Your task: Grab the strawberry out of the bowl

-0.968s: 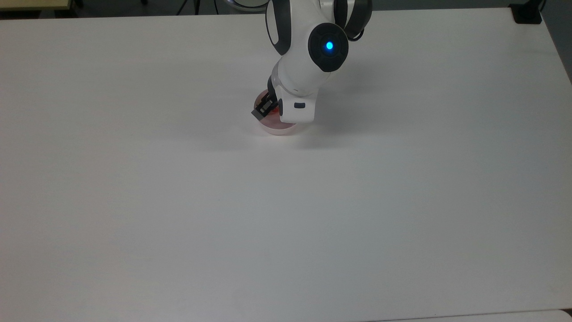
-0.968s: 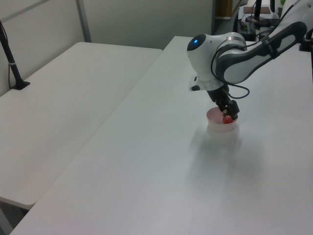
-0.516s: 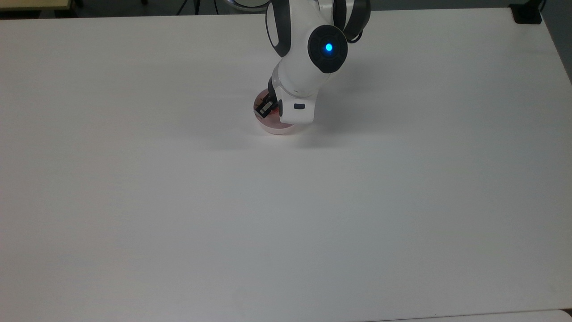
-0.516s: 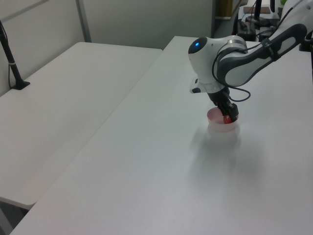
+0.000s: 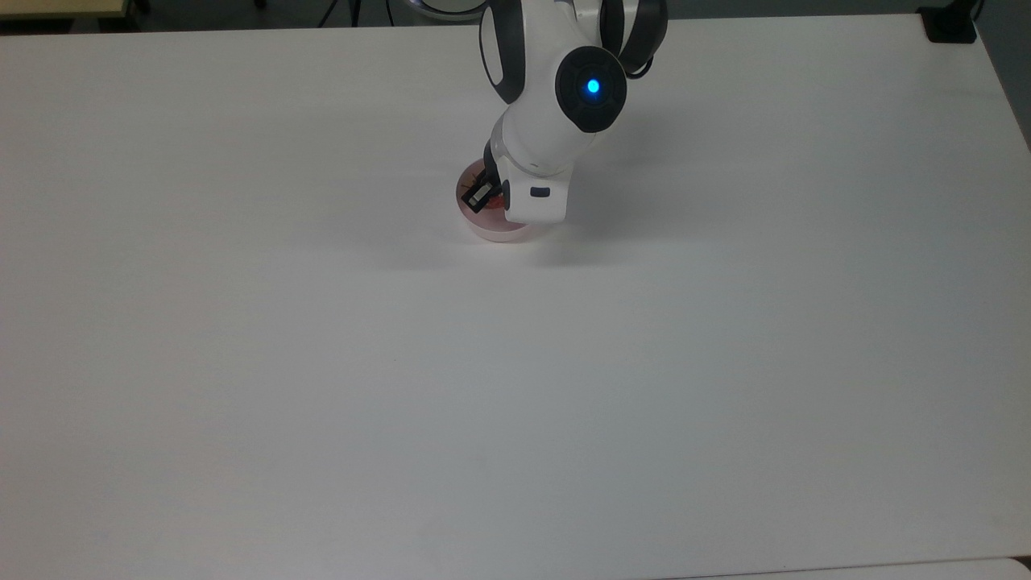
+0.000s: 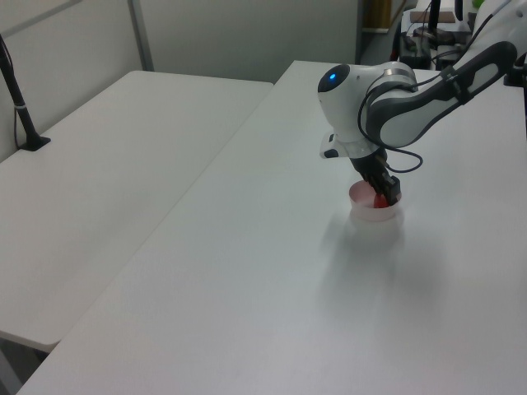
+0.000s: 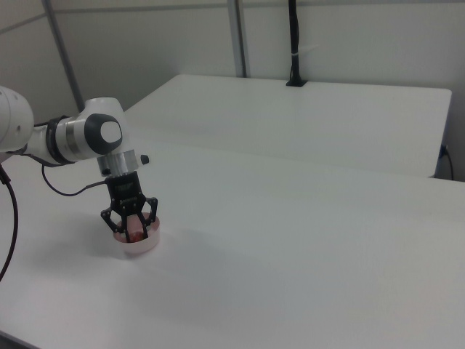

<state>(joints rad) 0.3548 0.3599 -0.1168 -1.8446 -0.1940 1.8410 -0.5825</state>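
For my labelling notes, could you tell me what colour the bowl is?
Pale pink; the bowl shows best in the right view.

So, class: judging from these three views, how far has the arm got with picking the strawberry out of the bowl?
Done: the gripper has reached down into the pink bowl, its fingers either side of the red strawberry. In hand: the grasp itself, with the fingers spread in the right view. Left: closing on the strawberry, which sits inside the bowl, and lifting it clear. The bowl rests on the white table.
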